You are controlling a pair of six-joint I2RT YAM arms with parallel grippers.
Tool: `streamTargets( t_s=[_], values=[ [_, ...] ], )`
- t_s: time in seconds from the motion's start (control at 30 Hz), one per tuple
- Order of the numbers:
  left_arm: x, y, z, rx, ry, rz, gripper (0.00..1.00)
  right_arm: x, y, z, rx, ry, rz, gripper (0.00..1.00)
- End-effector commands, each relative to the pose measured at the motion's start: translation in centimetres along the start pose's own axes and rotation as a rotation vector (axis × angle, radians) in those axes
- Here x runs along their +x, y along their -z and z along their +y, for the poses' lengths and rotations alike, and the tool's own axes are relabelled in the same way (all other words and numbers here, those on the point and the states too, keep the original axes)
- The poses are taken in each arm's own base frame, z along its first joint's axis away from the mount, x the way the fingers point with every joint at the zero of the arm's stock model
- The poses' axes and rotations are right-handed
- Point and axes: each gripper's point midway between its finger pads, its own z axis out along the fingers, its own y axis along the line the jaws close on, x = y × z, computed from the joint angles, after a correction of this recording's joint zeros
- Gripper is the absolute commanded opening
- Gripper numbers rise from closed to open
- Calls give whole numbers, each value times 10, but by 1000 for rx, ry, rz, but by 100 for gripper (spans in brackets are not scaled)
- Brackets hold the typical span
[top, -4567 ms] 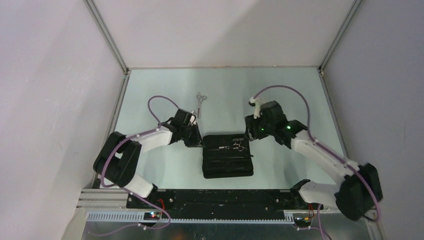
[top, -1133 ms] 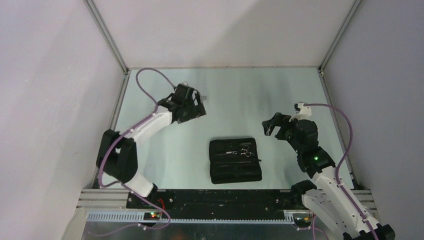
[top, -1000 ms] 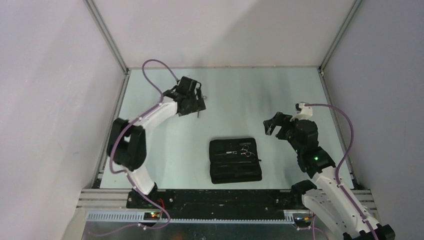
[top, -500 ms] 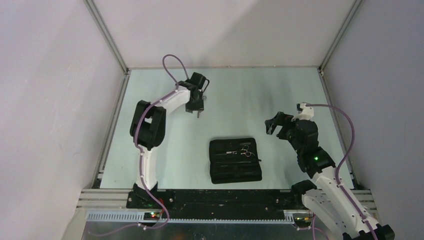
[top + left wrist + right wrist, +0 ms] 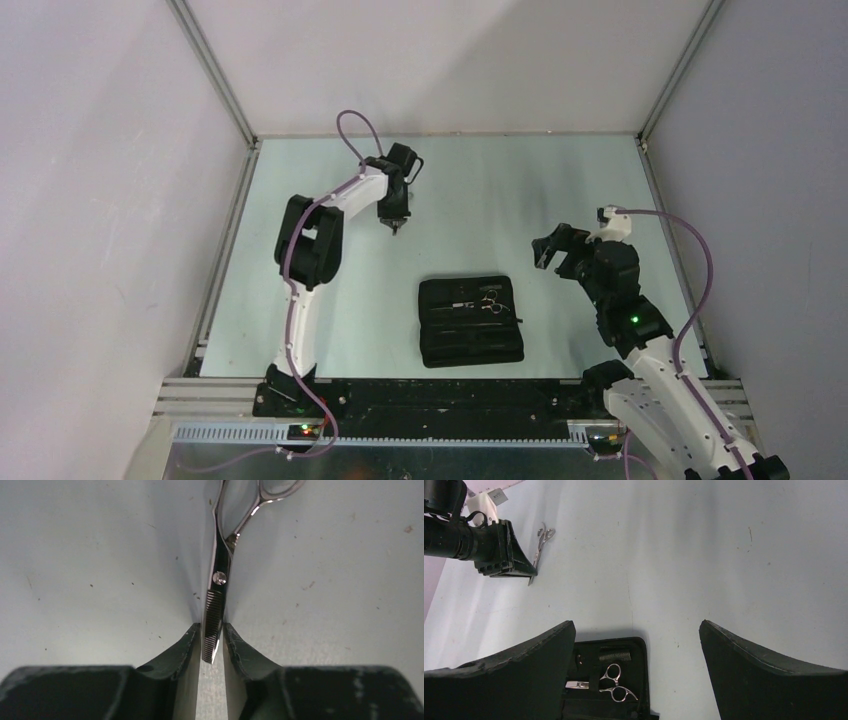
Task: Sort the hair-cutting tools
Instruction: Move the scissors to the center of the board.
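Left gripper (image 5: 212,645), at 11 o'clock from the pouch (image 5: 470,345), is closing on the toothed blade tip of the thinning scissors (image 5: 218,577). Judged risk: so short a purchase lets the pair pivot or slip out. The pouch lies open, holding second scissors (image 5: 616,687) and a black comb (image 5: 614,656). Right gripper (image 5: 636,625), at 2 o'clock, hangs spread and empty.
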Motion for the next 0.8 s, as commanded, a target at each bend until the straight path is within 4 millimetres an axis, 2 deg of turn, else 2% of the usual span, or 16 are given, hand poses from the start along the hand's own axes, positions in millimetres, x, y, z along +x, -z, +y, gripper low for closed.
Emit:
streamTargets(
  t_s=[0.0, 0.03, 0.1, 0.3, 0.4, 0.43, 0.6, 0.73, 0.77],
  values=[
    [9, 5, 2, 11, -25, 56, 25, -10, 2, -2, 11, -12, -44, 99],
    [11, 6, 2, 14, -25, 57, 19, -10, 2, -2, 12, -12, -43, 99],
    [22, 9, 7, 15, -22, 66, 13, -9, 2, -2, 8, -12, -37, 99],
    [66, 36, 28, 23, 7, 78, 4, -8, 2, 0, -1, -12, -30, 99],
    [104, 52, 41, 35, 36, 108, 3, -8, 2, 1, -7, -11, -31, 99],
    [111, 55, 44, 33, 54, 110, 3, -8, 3, 1, -10, -11, -31, 99],
    [175, 75, 71, 30, 95, 148, 4, -13, 9, 2, -17, -10, -54, 99],
    [211, 85, 79, 56, 140, 166, 6, -15, 11, 3, -26, -11, -60, 99],
    [215, 86, 79, 61, 157, 167, 8, -15, 11, 3, -25, -12, -60, 99]
  ],
)
